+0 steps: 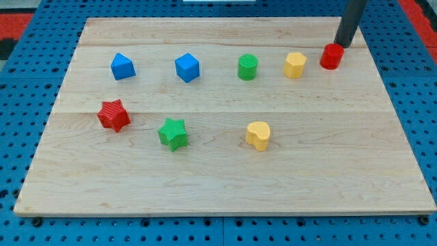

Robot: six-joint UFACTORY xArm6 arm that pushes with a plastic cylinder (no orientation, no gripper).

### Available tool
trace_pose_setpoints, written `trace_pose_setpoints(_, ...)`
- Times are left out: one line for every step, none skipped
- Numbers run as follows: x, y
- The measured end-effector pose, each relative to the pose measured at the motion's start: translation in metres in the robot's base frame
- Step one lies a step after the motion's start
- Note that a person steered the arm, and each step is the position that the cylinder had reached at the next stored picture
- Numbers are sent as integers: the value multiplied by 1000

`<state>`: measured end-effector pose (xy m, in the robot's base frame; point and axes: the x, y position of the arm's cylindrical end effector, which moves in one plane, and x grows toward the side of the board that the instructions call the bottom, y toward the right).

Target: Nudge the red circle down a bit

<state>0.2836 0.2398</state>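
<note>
On the wooden board I see a row: two blue blocks, a green cylinder, a yellow block. Lower lie a red star, a green star, a yellow heart.

my tip seemingly touching circle, upper right

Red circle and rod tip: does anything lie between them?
Nothing. In the camera view my tip sits right at the upper right edge of the red circle, no block between; the yellow block lies to its left.
</note>
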Motion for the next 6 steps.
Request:
trace_pose_setpoints(32,-1)
trace_pose_setpoints(11,0)
trace_pose_setpoints(-40,-2)
trace_pose_setpoints(-45,-48)
trace_pose_setpoints(-4,-54)
trace_pose_setpoints(5,-43)
